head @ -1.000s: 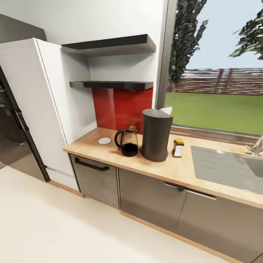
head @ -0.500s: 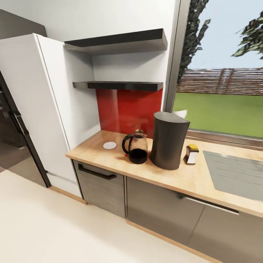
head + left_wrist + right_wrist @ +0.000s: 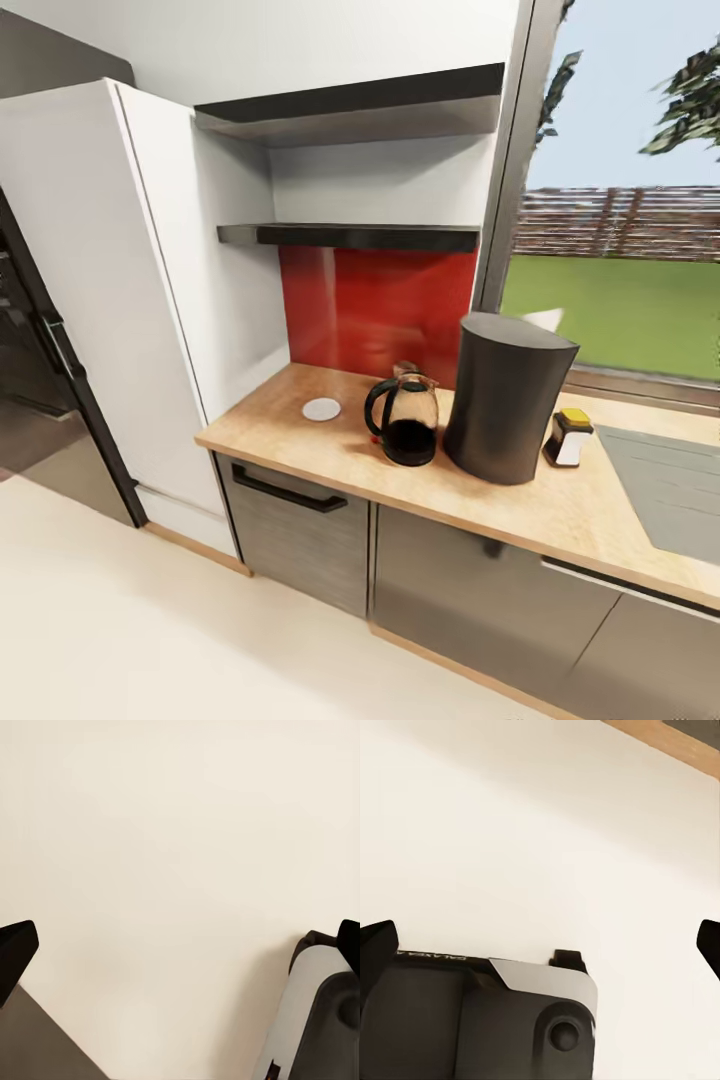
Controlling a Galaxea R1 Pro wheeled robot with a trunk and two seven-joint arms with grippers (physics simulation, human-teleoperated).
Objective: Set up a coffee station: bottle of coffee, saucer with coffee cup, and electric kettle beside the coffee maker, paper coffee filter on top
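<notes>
Since the earlier frame our head view has shifted; the items themselves have not moved. On the light-wood kitchen countertop [image 3: 330, 440], the flat white saucer [image 3: 321, 409], smoky glass electric kettle [image 3: 405, 428], tall dark grey coffee maker [image 3: 507, 397] and yellow-capped bottle of coffee [image 3: 568, 438] stand in a row. Both the left gripper [image 3: 180, 945] and right gripper [image 3: 540, 937] are spread wide, empty, over cream floor [image 3: 172, 840].

Readable text: the brand name "GALAXEA", printed in small letters along the dark housing of the robot base [image 3: 472, 1020], right wrist view.
</notes>
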